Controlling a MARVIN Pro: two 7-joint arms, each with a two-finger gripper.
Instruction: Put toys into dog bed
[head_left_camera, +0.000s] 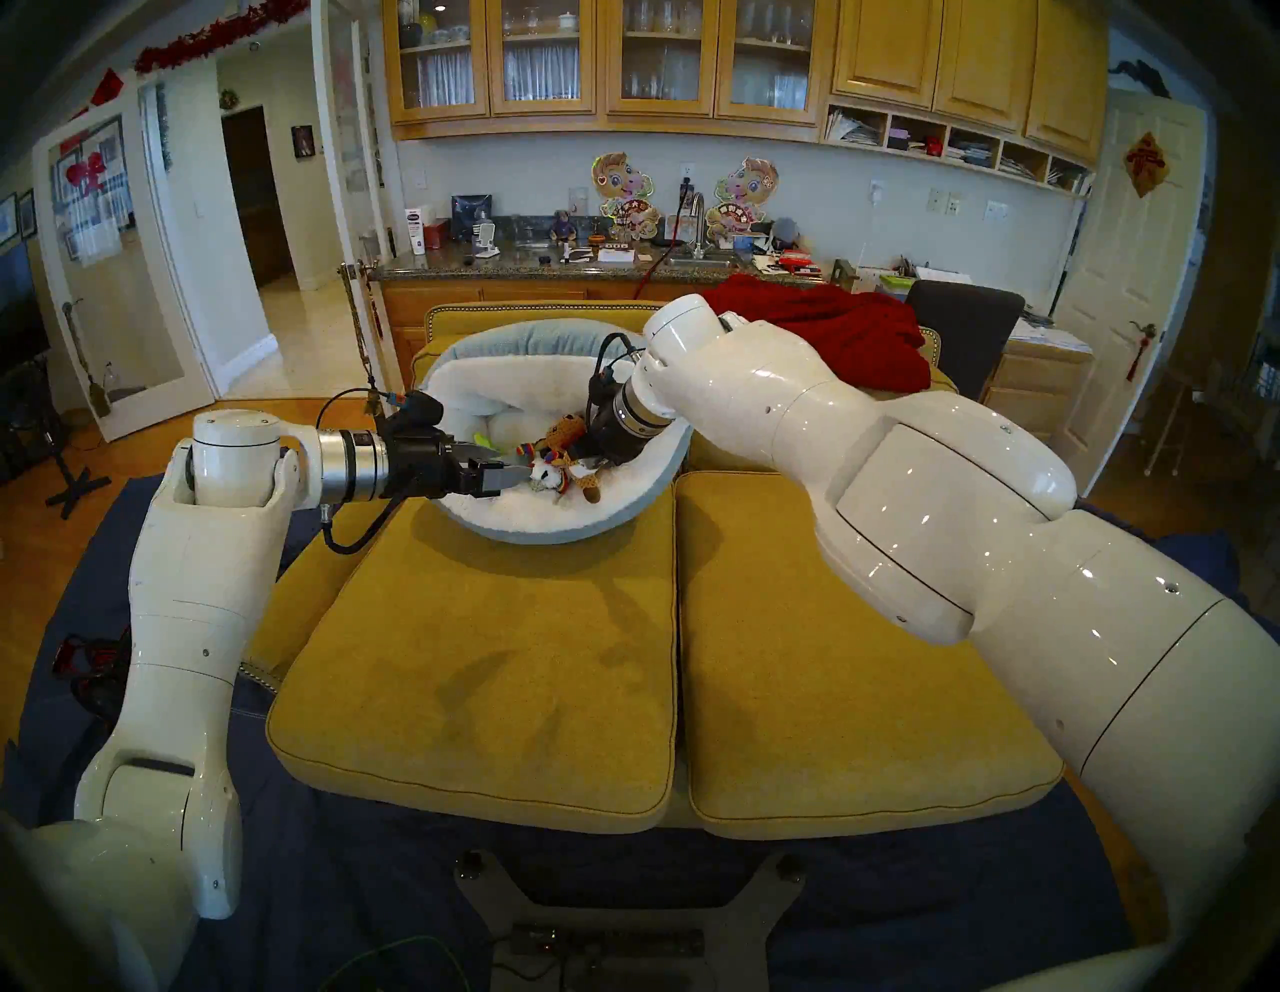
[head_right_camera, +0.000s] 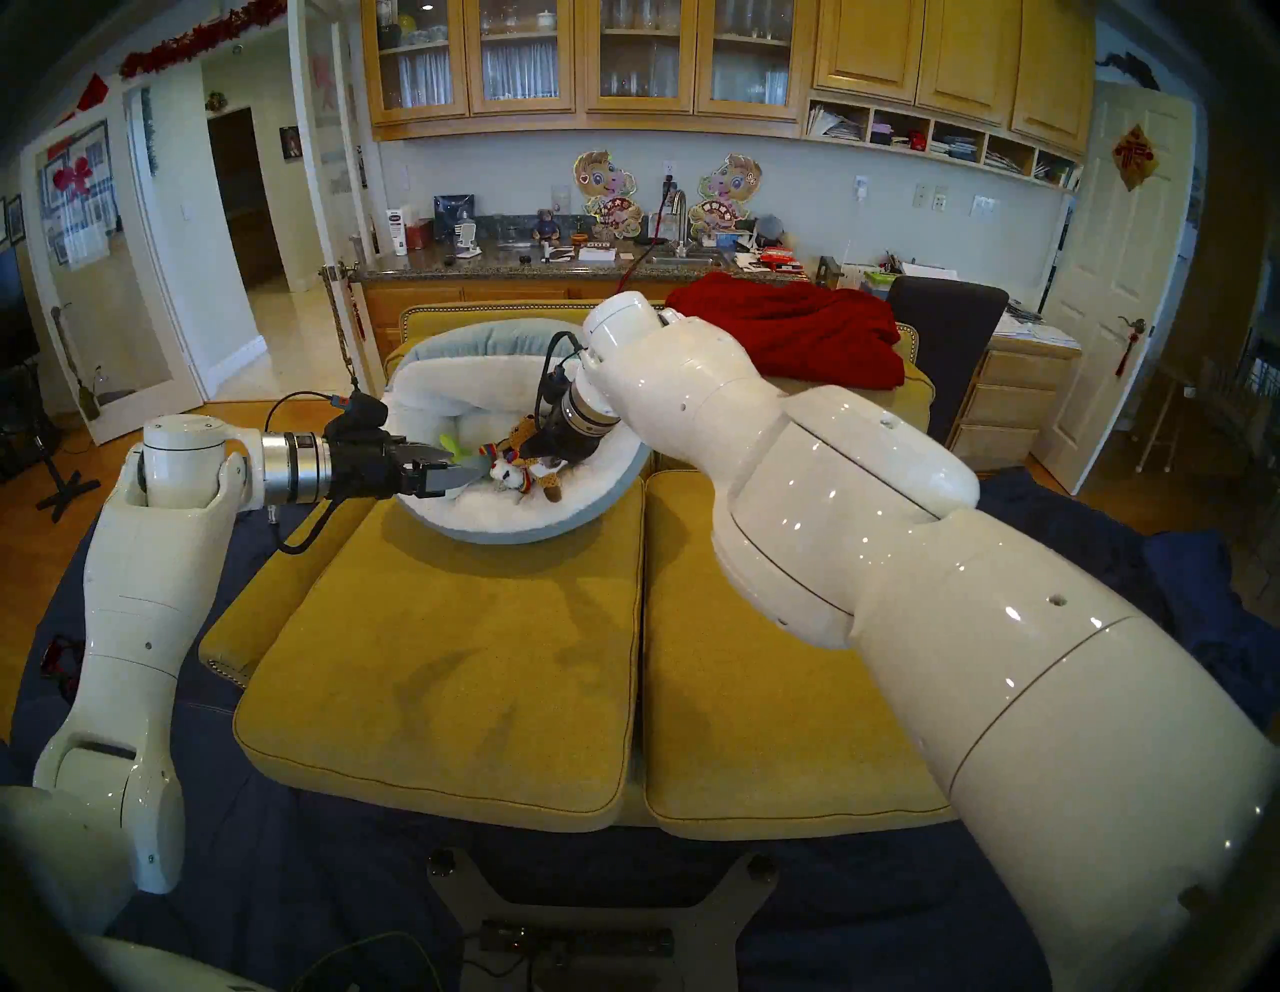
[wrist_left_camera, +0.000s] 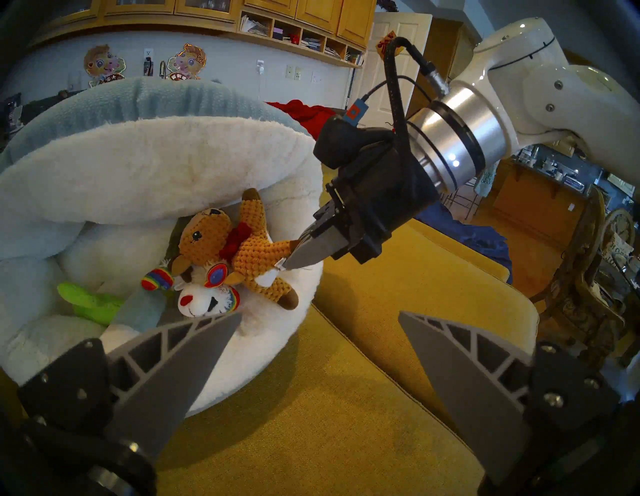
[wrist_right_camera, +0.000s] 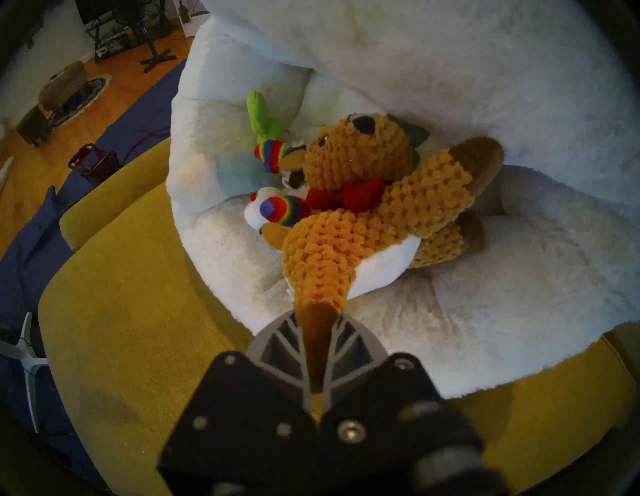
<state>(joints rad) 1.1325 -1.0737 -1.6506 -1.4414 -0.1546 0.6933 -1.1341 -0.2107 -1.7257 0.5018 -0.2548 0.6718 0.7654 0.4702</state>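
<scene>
Nearest to us in the right wrist view is our right gripper (wrist_right_camera: 317, 350), its two fingers pressed together on one dark-tipped limb of the brown knitted animal (wrist_right_camera: 363, 207). We hold it by that thin end, likely because a limb is an easy thing to pinch, and the toy's body and head can settle first on the fleece. The toy lies inside the dog bed (wrist_right_camera: 519, 294), leaning on the white animal with rainbow paws (wrist_right_camera: 263, 207), with the green cactus (wrist_right_camera: 263, 121) further back against the padded wall.

In the left wrist view our left gripper (wrist_left_camera: 318, 332) stands spread wide and empty at the bed's near rim, one finger over the fleece and the other over the yellow sofa cushion (wrist_left_camera: 346, 415). We judge it is parked there, out of the way of the right arm. A pale blue-white piece beside the cactus may be the long tube toy (wrist_left_camera: 138, 308), though we cannot tell for sure; the grey cub we cannot make out.

From the head view the cushions in front of the bed carry no toys, so we reckon this is the last one. What seems left is to open the right fingers and draw back without dragging the knit along. The red blanket (head_left_camera: 831, 332) lies behind, well apart.
</scene>
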